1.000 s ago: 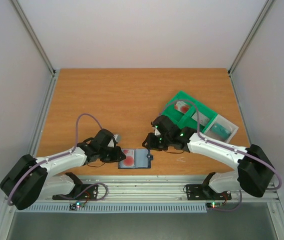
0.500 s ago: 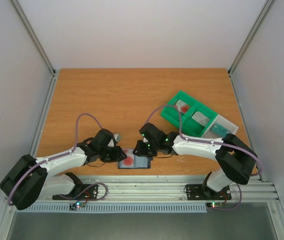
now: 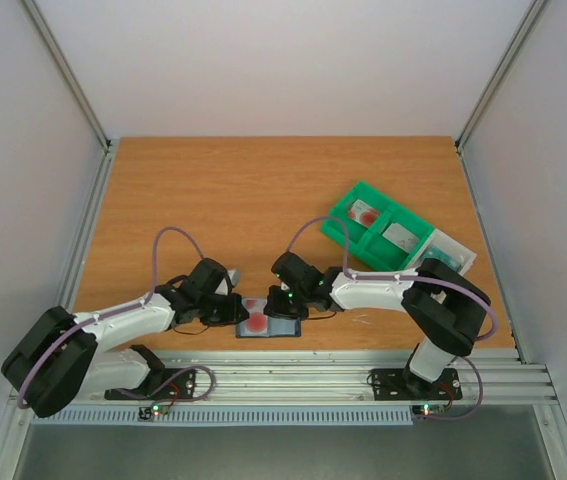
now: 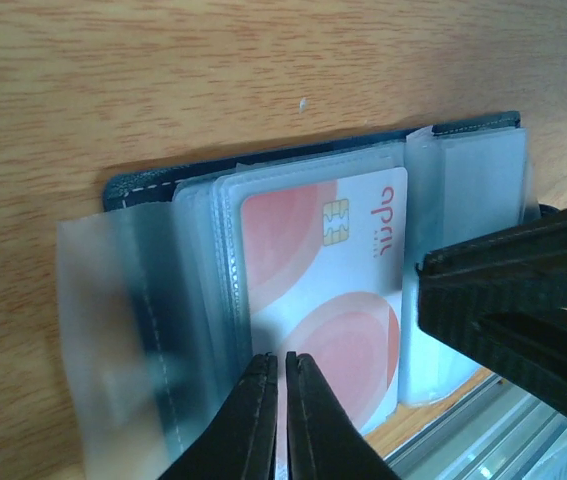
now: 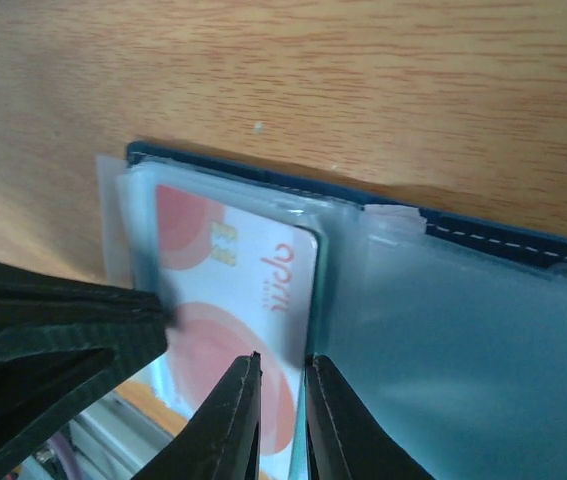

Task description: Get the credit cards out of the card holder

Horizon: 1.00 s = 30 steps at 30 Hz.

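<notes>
**Setting:** robotics laboratory test cell.

**Enclosure:** flat white panel walls [image 3: 283, 60] are closing in the left, far and right sides. Slim grey aluminium frame posts [image 3: 71, 75] are slanting up from the far corners.

**Work surface:** an orange-brown wood-grain laminate tabletop [image 3: 263, 180] is filling the floor of the cell.

**Mounting:** a ribbed silver aluminium rail [image 3: 303, 378] is running along the near edge. It is carrying two white-and-black jointed robot arms, the left arm [image 3: 123, 320] and the right arm [image 3: 383, 290], on black base plates.

**Wiring:** thin purple cables [image 3: 173, 232] are looping over both arms. Small circuit boards with red and green lights [image 3: 153, 411] are glowing just below the bases.
</notes>
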{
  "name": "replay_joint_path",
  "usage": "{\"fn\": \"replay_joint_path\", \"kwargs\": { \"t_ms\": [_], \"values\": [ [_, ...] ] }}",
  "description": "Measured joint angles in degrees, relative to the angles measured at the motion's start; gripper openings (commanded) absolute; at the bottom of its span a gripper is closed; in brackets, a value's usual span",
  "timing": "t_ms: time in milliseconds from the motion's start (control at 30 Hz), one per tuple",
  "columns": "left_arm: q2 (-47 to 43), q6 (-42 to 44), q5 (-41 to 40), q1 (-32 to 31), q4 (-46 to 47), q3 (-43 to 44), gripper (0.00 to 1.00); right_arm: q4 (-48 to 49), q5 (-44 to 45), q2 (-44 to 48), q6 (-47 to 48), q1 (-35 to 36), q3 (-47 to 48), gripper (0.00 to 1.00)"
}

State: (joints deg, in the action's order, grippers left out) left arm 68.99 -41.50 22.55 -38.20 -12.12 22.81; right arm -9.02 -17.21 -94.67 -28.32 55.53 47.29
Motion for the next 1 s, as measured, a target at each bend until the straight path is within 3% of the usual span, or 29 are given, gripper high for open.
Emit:
{"fn": "replay_joint_path", "kwargs": {
  "t_ms": [467, 700, 1000],
  "values": [
    [0.98, -0.28, 1.18, 0.24, 2.27, -0.52, 0.00, 4.74, -0.04, -1.79, -1.07, 0.02, -2.80, 0.11],
    [1.66, -1.16, 2.38, 0.26, 4.59, -1.20, 0.01, 11.13, -0.39, -1.49, -2.03, 0.02, -6.03, 0.01],
    [0.02, -2.01, 2.47, 0.24, 3.48, -1.16, 0.23, 15.08, -0.81, 0.17, -3.23, -0.35, -9.22, 0.01]
  ]
}}
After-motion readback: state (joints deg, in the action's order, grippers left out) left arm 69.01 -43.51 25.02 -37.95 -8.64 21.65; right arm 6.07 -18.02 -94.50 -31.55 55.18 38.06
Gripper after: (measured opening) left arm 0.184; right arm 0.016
